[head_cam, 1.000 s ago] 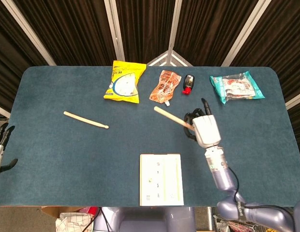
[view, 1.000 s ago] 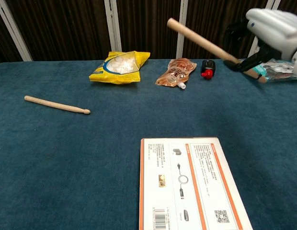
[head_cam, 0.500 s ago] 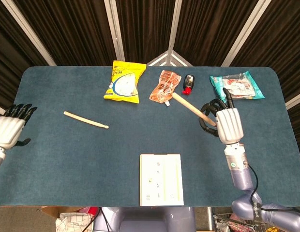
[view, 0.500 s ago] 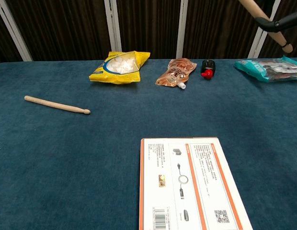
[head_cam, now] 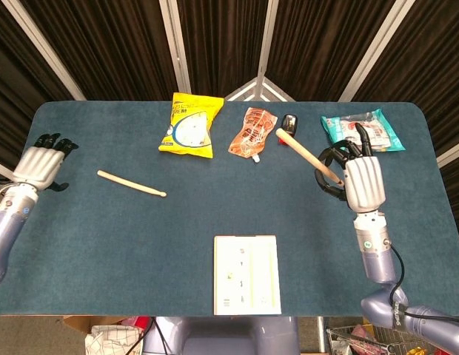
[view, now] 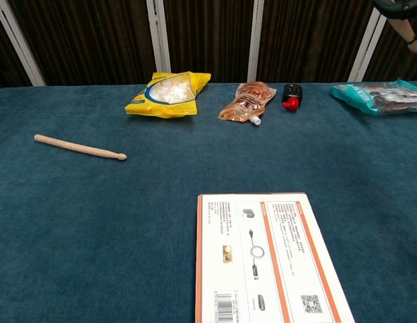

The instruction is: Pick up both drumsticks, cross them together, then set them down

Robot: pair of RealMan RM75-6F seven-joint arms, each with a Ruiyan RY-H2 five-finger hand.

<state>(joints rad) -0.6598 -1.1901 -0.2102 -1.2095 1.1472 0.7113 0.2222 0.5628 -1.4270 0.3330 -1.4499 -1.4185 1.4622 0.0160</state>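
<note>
One wooden drumstick (head_cam: 131,183) lies flat on the blue table (head_cam: 104,244) at the left, also seen in the chest view as the drumstick (view: 79,147). My left hand (head_cam: 38,166) hovers at the table's left edge, well left of that stick, with fingers apart and nothing in it. My right hand (head_cam: 360,183) grips the second drumstick (head_cam: 307,157) near its tip and holds it above the table's right side, with the butt slanting up-left. In the chest view the tip end of the held drumstick (view: 405,30) shows at the top right corner.
Along the back lie a yellow snack bag (head_cam: 191,126), an orange pouch (head_cam: 252,133), a small red and black object (head_cam: 289,127) and a teal packet (head_cam: 360,132). A white box (head_cam: 246,274) sits at the front centre.
My right hand has risen and moved right and back with its drumstick. My left hand has come in from the left edge and moved toward the far side. The lying stick has not moved.
</note>
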